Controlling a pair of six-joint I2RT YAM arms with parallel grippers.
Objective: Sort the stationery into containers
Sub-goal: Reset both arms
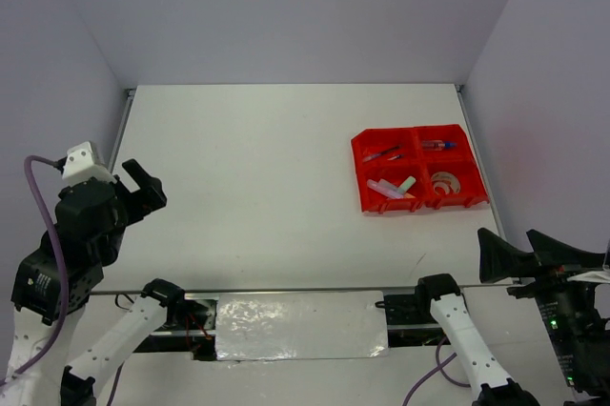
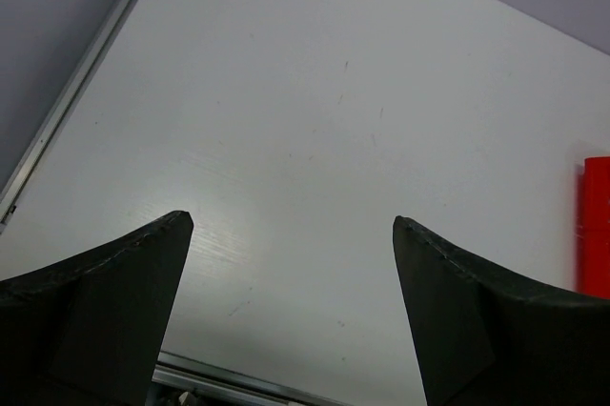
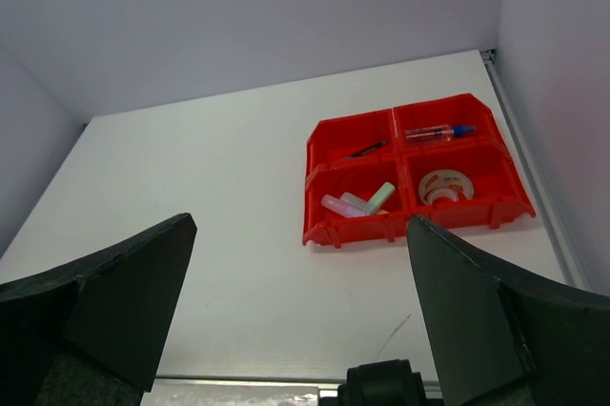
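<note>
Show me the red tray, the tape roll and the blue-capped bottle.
red tray (image 3: 351,231): right wrist view, front wall.
tape roll (image 3: 442,177): right wrist view, beige ring.
bottle (image 3: 429,131): right wrist view, clear body.

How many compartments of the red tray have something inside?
4, the whole red tray. Far left: dark pens. Far right: blue-capped bottle. Near left: pastel markers. Near right: tape rolls. Smaller items may be hidden inside.

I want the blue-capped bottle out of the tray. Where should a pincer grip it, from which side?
Mid-body on the bottle, from straight above, closing across its narrow width: it lies flat in the red tray, far right compartment, whose walls likely block sideways approaches.
</note>
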